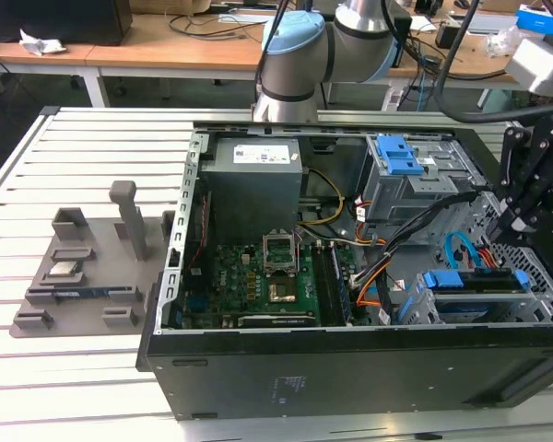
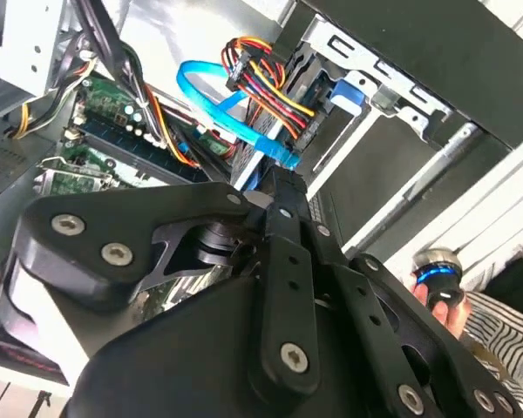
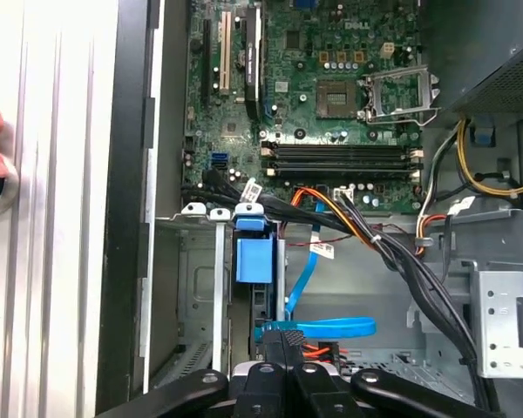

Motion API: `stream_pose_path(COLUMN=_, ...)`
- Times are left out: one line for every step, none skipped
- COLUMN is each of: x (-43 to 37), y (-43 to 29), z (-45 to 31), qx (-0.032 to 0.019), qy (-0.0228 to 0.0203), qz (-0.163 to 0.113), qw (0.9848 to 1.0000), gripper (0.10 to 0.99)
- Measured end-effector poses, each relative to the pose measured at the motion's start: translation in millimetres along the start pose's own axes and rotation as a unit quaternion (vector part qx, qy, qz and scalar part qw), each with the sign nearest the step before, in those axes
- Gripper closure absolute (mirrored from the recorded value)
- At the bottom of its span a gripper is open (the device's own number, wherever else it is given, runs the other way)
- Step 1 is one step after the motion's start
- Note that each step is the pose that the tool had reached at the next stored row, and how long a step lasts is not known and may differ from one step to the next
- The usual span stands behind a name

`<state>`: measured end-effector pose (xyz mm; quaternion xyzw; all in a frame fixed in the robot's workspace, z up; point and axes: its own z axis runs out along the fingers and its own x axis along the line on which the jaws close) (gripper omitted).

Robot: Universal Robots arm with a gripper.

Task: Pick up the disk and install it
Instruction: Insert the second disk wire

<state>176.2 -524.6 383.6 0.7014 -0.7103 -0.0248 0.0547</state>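
Where the tool stands: the tool (image 1: 505,232) hangs over the end of the computer case (image 1: 350,378) at the exterior view's right, above the drive cage (image 1: 422,308).
Tool state: in the first wrist view its fingers (image 3: 272,341) look pressed together with only a seam between them and nothing pinched. This is a judgement from a close angle.
Closest to the tool: a flat blue data cable (image 3: 331,327) loops just beside the fingertips, with a bundle of coloured power leads (image 2: 270,78) near it.
Disk: the disk (image 1: 475,279) sits on edge in a slot of the drive cage, at the case corner nearest the camera on the exterior view's right. Its blue carrier bracket (image 3: 251,252) shows at the slot mouth, so it looks already seated or nearly so.
Handling: I judge it a stiff, fairly heavy metal block with smooth, slippery faces that dislikes knocks. The plastic bracket flexes and its tabs could snap.
Where to hold: across the two long metal sides, near the middle, clear of the connector end and the bracket tabs.
Farther out: the motherboard (image 1: 249,276) covers the case floor toward the opposite end.
Carrier: the case lies on its side on the slatted white counter (image 1: 74,387), toward the counter's edge at the exterior view's right.
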Motion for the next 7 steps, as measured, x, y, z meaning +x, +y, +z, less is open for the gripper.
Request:
stream_pose_path(x=0.0, y=0.0, z=0.0, qx=0.0, qy=-0.0001, qz=0.0, qw=1.0, gripper=0.98)
stream_pose_path(x=0.0, y=0.0, z=0.0, qx=0.0, qy=-0.0002, qz=0.0, qw=1.0, gripper=0.98)
stream_pose_path(x=0.0, y=0.0, z=-0.1, qx=0.0, qy=-0.0001, qz=0.0, qw=1.0, gripper=0.98)
stream_pose_path(x=0.0, y=0.0, z=-0.2, qx=0.0, qy=0.0, qz=0.0, qw=1.0, gripper=0.98)
stream_pose_path(x=0.0, y=0.0, z=-0.2, qx=0.0, qy=0.0, qz=0.0, qw=1.0, gripper=0.98)
stream_pose_path(x=0.0, y=0.0, z=-0.2, qx=0.0, qy=0.0, qz=0.0, qw=1.0, gripper=0.98)
stream_pose_path(x=0.0, y=0.0, z=-0.2, qx=0.0, qy=0.0, qz=0.0, qw=1.0, gripper=0.98)
